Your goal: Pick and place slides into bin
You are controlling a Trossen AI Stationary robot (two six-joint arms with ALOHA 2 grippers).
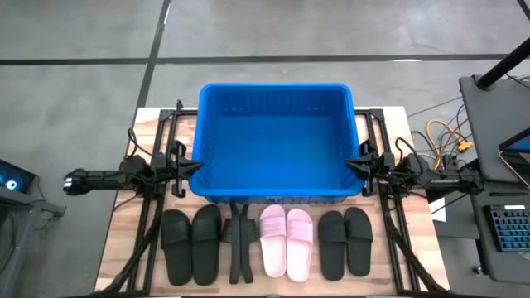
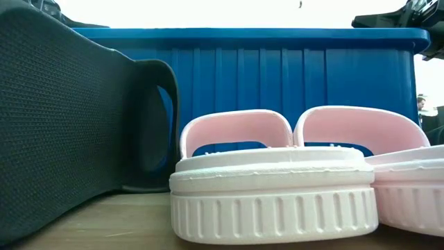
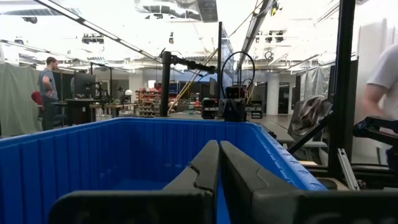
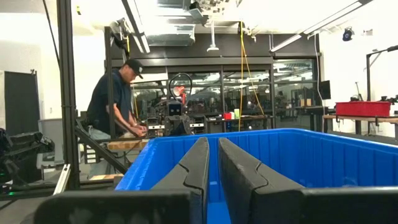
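— Counting from my console: six black slides (image 1: 192, 245), two pink slides (image 1: 286, 241), all in a row on the table (image 1: 120, 248) in front of one blue bin (image 1: 277, 141).

— Grippers?

— I see the left gripper (image 1: 197, 165) closed, holding nothing, at the bin's left wall. Right gripper (image 1: 348, 162) nearly closed, empty, at the right wall.

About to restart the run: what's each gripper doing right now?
Left gripper: closed, empty, at the bin's left wall.
Right gripper: closed, empty, at its right wall.
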